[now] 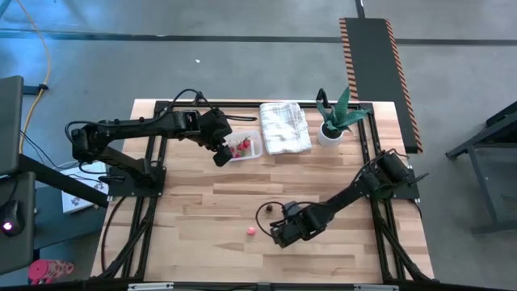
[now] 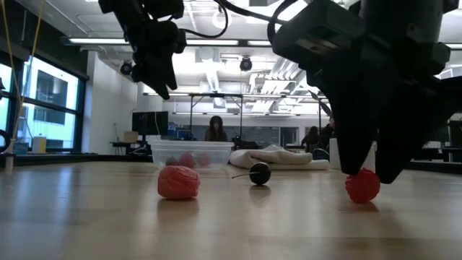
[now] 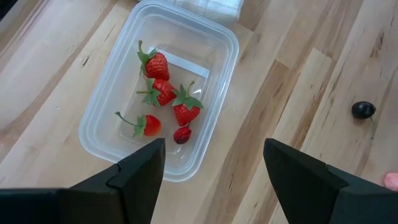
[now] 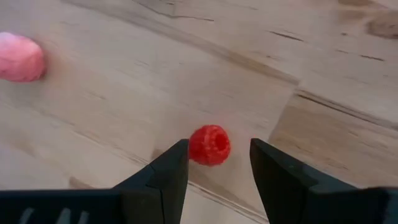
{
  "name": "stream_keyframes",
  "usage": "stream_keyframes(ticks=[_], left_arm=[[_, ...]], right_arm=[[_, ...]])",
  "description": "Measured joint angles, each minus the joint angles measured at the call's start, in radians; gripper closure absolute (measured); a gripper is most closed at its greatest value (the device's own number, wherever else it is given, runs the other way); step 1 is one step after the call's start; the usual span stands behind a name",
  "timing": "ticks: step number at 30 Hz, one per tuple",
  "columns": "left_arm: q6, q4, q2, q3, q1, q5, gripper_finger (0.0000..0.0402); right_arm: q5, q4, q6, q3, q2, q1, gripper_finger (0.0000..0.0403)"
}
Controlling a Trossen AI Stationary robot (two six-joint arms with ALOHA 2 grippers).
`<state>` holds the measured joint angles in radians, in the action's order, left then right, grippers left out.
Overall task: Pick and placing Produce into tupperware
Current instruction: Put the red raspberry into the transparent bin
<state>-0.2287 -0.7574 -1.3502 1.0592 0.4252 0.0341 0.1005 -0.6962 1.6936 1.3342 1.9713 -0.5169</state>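
Right gripper fingers apart astride red raspberry, pink piece well beyond, left gripper fingers apart above tupperware holding strawberries

This is looking like a robotics lab in an open office hall. A wooden table is standing on a grey concrete floor, and behind it people are sitting at desks under bright ceiling lights and large windows.
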Motion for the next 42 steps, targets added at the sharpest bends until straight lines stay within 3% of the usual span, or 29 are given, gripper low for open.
stream_keyframes(ticks=[16,29,42], left_arm=[[0.000,-0.001,0.000,0.000,0.000,0.000,0.0140],[0.000,-0.002,0.000,0.000,0.000,0.000,0.0140],[0.000,-0.002,0.000,0.000,0.000,0.001,0.0140]], right_arm=[[-0.038,0.068,0.011,0.000,0.032,-0.007,0.0249],[0.023,0.095,0.011,0.000,0.031,-0.004,0.0396],[0.054,0.118,0.009,0.000,-0.014,-0.001,0.0390]])
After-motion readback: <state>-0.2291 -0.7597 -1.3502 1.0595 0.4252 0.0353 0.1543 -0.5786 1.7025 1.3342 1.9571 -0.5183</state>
